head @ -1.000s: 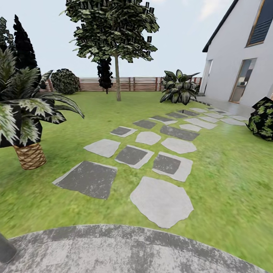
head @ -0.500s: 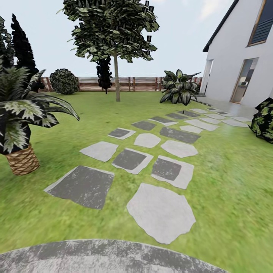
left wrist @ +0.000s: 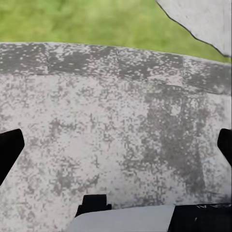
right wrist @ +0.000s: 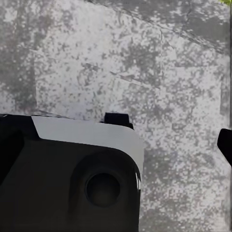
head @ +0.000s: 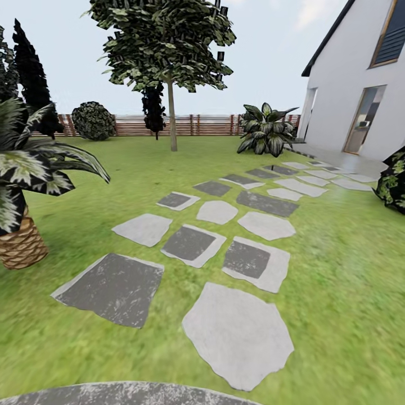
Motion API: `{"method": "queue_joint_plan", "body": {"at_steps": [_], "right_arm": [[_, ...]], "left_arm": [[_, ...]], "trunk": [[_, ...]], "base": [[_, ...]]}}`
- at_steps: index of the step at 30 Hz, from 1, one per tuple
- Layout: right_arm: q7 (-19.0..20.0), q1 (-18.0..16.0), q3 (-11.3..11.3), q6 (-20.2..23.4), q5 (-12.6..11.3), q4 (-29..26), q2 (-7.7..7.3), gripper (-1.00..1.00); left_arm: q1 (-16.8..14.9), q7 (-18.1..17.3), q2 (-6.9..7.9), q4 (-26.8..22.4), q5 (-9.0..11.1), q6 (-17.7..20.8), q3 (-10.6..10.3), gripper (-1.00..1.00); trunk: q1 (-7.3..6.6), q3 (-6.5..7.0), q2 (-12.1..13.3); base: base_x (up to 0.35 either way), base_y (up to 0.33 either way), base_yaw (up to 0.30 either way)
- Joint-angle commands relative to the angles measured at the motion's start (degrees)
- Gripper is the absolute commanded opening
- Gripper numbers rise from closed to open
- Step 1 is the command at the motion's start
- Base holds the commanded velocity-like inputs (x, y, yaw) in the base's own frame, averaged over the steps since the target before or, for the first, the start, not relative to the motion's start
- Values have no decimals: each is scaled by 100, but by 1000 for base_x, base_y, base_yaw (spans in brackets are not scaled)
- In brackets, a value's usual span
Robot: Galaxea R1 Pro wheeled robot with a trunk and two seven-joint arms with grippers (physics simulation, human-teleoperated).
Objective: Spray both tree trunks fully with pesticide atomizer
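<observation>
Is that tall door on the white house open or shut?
Open, it seems: through the door of the house in the head view, a lit room with furniture shows, though clear glass could look alike.

Stepping stones (head: 239, 332) cross lawn toward white house (head: 360, 84) — palm-like plant (head: 28, 185) left, round bush (head: 93, 120), perhaps shrub, by fence (head: 197, 125).

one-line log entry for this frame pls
phase: driving off patio toward stepping stones | tree ahead near fence | atomizer: not sighted | left gripper: open, empty | right gripper: cannot tell
</observation>
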Motion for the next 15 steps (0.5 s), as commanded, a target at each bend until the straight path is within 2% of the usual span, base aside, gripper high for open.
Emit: {"method": "queue_joint_plan", "body": {"at_steps": [1,6,15], "right_arm": [[0,1,0,0,0,0,1,100],[0,-3,0,0,0,0,0,100],[0,-2,15,0,14,0,7,100]], "left_arm": [[0,-57,0,0,1,1,4,100],[0,-236,5,7,14,4,39,100],[0,-256,19,17,35,-3,83,100]], "trunk": [[0,0,0],[0,0,0],[0,0,0]], "base": [[342,-92,0],[315,-92,0],[260,-92,0]]}}
